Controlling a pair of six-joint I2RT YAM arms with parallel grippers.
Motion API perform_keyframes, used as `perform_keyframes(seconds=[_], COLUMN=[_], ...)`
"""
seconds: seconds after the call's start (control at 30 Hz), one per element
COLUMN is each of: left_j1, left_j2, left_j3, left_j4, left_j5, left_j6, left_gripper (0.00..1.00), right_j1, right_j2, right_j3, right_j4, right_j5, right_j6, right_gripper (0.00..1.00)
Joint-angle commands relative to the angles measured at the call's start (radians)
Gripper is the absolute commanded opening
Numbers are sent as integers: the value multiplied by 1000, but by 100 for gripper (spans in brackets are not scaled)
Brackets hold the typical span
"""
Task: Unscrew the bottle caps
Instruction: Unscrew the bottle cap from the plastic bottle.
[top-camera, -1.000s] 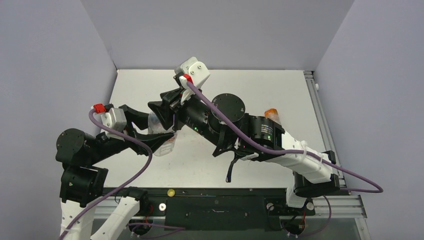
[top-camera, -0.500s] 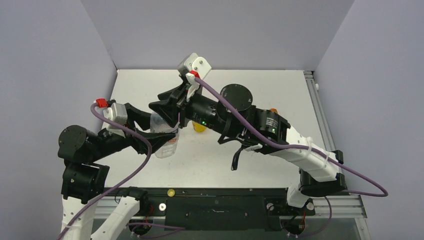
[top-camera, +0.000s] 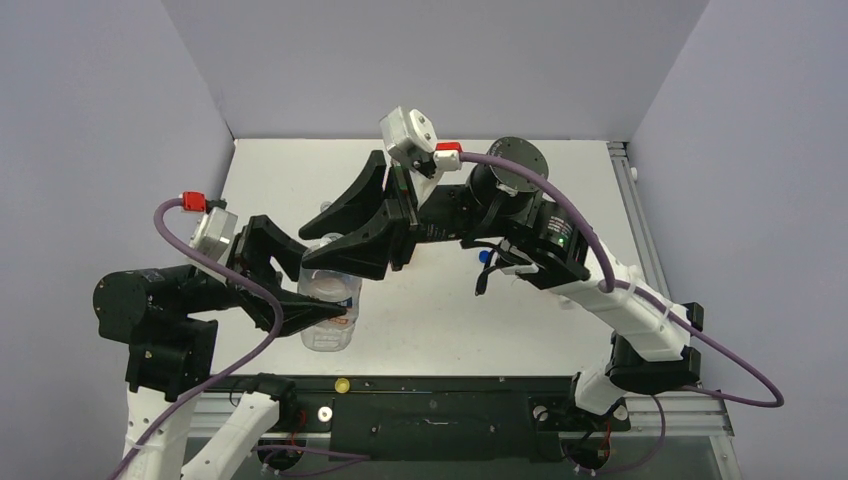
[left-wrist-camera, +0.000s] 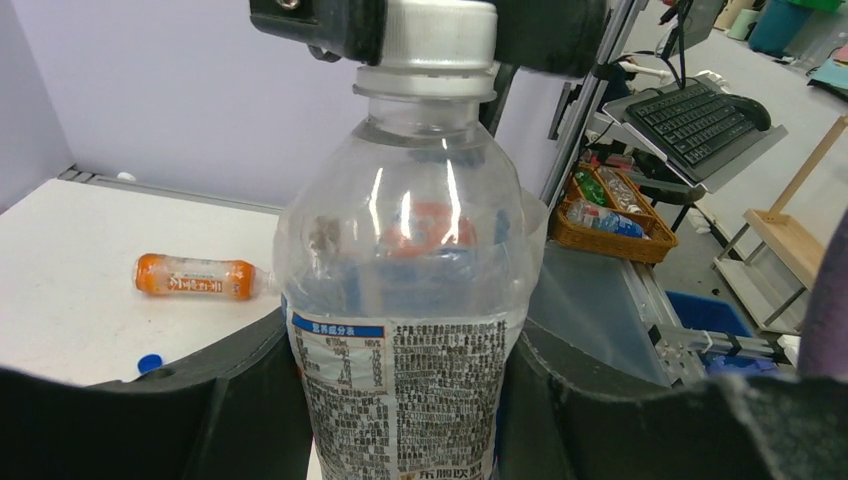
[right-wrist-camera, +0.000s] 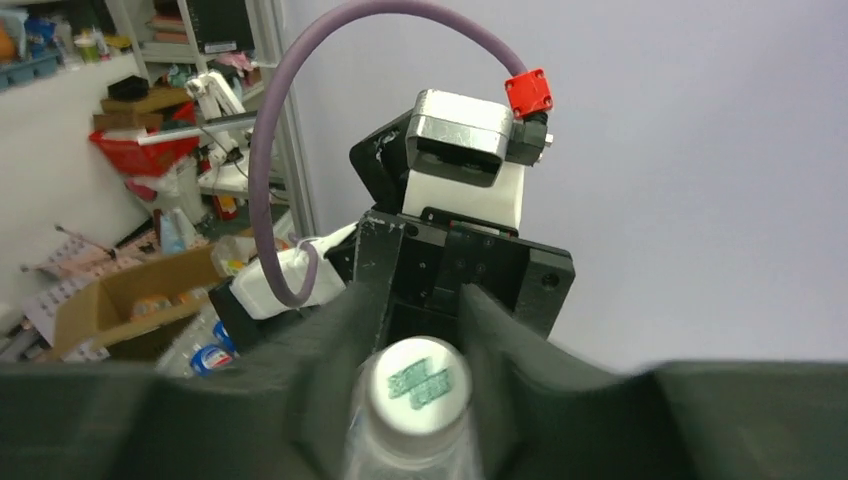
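My left gripper (top-camera: 338, 292) is shut on the body of the clear water bottle (top-camera: 328, 318) and holds it upright near the table's front. In the left wrist view the bottle (left-wrist-camera: 405, 300) fills the middle, its printed label between the two dark fingers (left-wrist-camera: 120, 420). Its whitish cap (left-wrist-camera: 428, 35) is still on the neck. My right gripper (top-camera: 322, 250) comes down from above and is around that cap (right-wrist-camera: 415, 385), one finger on each side. The orange drink bottle (left-wrist-camera: 195, 277) lies on its side on the table. Other bottles lie in a basket off the table.
A loose blue cap (top-camera: 484, 256) lies on the white table (top-camera: 560, 180) under the right arm; it also shows in the left wrist view (left-wrist-camera: 149, 363). Grey walls stand on three sides. A metal rail (top-camera: 640, 230) runs along the right edge.
The left gripper has brought the water bottle toward the near edge and stood it upright. The right arm has swung right and back, and its gripper is around the cap.
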Motion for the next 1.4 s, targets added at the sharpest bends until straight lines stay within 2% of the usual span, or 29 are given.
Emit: perform_keyframes(seconds=[0.0, 0.03, 0.07, 0.13, 0.27, 0.47, 0.73, 1.03, 1.17, 1.27, 1.37], left_j1=[12, 11, 11, 12, 12, 11, 11, 13, 13, 13, 14], left_j2=[5, 0, -1, -8, -18, -17, -10, -4, -9, -15, -18], left_j3=[19, 18, 19, 20, 21, 27, 39, 60, 65, 69, 67], left_j4=[51, 45, 40, 22, 15, 25, 23, 27, 26, 23, 25], left_j5=[-91, -93, -99, -107, -112, -116, -149, -158, -155, -151, -146], left_j6=[-61, -45, -35, 3, 20, 6, 7, -17, -20, -21, -28], left_gripper=[8, 8, 7, 6, 5, 5, 5, 5, 5, 4, 4], right_j1=[12, 13, 11, 10, 9, 24, 139, 155, 157, 157, 157], right_j2=[-43, -67, -84, -176, -313, -378, -242, -194, -185, -206, -265], right_j3=[1, -24, -69, -168, -375, -557, -466, -475, -449, -461, -509], right_j4=[47, 44, 53, 84, 130, 154, 35, 171, 67, -31, -28], right_j5=[125, 200, 317, 407, 433, 238, 225, 365, 449, 580, 643], right_j6=[31, 26, 22, 19, 34, 43, -87, -60, -132, -176, -186], right_gripper=[49, 70, 77, 79, 80, 81, 82, 84, 84, 84, 84])
